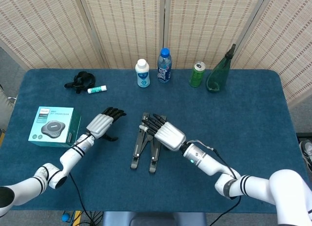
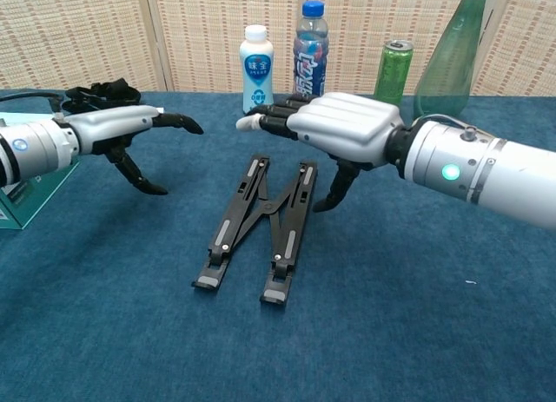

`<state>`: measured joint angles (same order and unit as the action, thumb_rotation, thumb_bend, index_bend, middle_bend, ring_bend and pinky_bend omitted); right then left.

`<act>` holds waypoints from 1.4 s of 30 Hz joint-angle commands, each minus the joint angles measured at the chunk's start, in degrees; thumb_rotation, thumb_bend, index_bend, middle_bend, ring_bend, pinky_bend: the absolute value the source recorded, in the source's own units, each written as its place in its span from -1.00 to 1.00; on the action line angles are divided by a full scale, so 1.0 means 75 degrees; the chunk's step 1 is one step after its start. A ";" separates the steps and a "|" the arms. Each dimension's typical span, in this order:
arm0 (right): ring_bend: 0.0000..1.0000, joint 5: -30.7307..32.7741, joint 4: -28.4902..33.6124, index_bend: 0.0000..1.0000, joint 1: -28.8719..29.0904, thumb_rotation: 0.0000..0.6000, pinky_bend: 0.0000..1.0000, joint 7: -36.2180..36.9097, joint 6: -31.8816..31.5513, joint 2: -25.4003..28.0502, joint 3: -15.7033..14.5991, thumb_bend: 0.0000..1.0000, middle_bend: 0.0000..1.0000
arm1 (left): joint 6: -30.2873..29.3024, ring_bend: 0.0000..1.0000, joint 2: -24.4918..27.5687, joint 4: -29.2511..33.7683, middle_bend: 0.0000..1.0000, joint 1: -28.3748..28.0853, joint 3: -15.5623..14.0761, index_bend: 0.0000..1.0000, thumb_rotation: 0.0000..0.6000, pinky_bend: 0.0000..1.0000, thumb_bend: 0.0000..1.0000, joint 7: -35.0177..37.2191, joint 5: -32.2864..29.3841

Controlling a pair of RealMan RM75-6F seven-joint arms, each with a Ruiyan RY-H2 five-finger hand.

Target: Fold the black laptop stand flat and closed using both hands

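The black laptop stand (image 1: 144, 150) (image 2: 258, 224) lies on the blue table, its two bars spread in a narrow V joined by cross links. My right hand (image 1: 163, 130) (image 2: 334, 128) hovers over the stand's far end, palm down, fingers stretched out, thumb hanging down beside the right bar; it holds nothing. My left hand (image 1: 103, 122) (image 2: 130, 128) floats to the left of the stand, apart from it, fingers extended and thumb down, empty.
A teal box (image 1: 53, 126) sits at the left. Along the back stand a white bottle (image 1: 142, 73), a blue-capped bottle (image 1: 164, 66), a green can (image 1: 197, 74) and a green glass bottle (image 1: 220, 72). A black strap (image 1: 79, 81) and a small tube (image 1: 96, 89) lie at back left.
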<state>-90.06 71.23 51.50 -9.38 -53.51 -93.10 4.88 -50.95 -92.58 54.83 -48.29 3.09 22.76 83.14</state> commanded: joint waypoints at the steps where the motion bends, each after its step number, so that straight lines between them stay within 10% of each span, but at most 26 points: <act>1: -1.00 0.0166 0.1097 -1.00 0.0691 1.00 -1.00 0.0471 0.1533 0.1154 -0.0106 -1.00 -1.00 | -0.0221 -0.90 0.0251 0.0236 -0.83 0.0245 0.0141 -0.77 1.00 -1.00 -0.71 -0.0394 -0.0245; 42: -1.00 -0.0869 -0.1255 -1.00 0.2612 1.00 -1.00 0.1858 0.2966 -0.0176 -0.0900 -1.00 -1.00 | -0.0262 -0.91 0.0559 0.0434 -0.83 0.0778 0.0414 -0.77 1.00 -1.00 -0.71 -0.0331 -0.0432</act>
<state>-96.57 61.99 70.96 4.33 -31.22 -94.25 -1.78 -52.91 -88.40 58.09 -42.45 6.20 20.28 79.90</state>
